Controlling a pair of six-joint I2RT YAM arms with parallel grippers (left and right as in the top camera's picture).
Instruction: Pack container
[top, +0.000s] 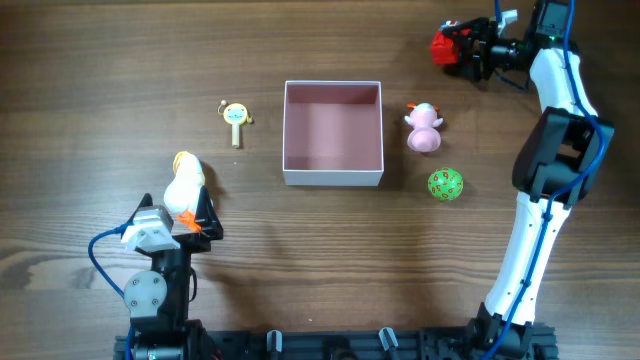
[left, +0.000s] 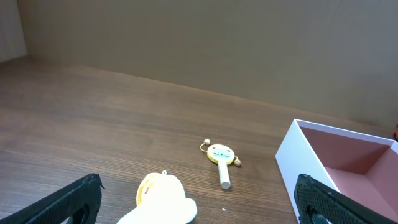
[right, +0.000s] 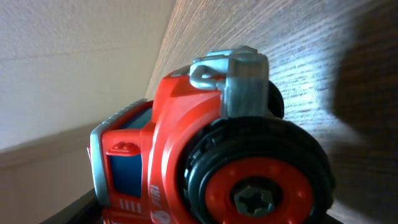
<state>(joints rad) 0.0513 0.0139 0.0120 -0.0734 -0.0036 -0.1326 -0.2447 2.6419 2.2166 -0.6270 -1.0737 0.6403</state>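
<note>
Now: 1 container (top: 333, 178) w/ 5 toys (top: 423, 128) outside.

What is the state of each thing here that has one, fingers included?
container: open-topped, empty
left fingers: wide open, holding nothing
right fingers: closed on the red toy truck
toy duck: loose, not gripped
rattle: lying flat, loose
pink toy animal: loose
green ball: loose
</note>
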